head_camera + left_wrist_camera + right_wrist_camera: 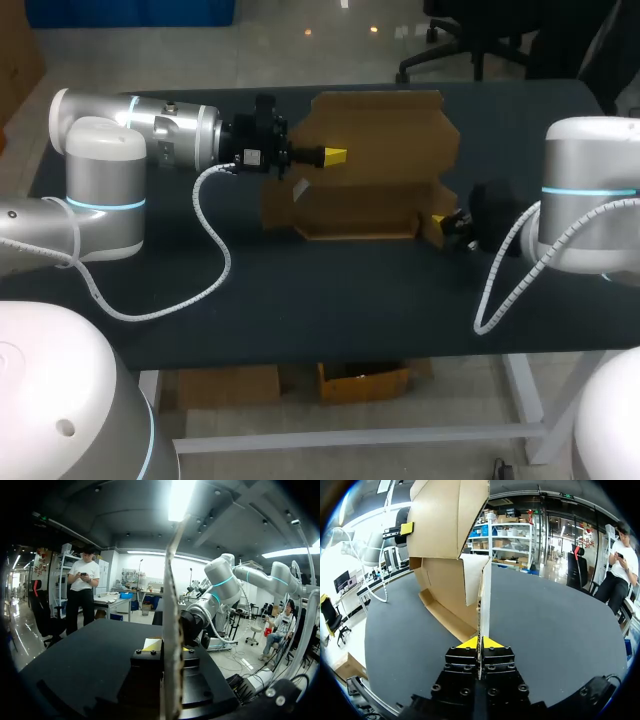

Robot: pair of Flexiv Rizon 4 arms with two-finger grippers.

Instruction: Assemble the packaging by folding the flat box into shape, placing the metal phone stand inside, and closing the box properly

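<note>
Box (350, 215) sits mid-table, half erected; left gripper (336, 155) pinches the upright lid panel (385, 125) from 9 o'clock; right gripper (480, 643) pinches the end flap (483, 600) at the 4 o'clock corner. Fold along the creases, both grips firm; twisting may tear the board. Phone stand not visible.

Half-folded brown cardboard box (375, 165) on the dark surface (330, 300). Left jaws at the box's left flap, left arm (170, 135) off to that side. Right jaws at the box's lower right corner, right arm (590, 190) beyond.
</note>
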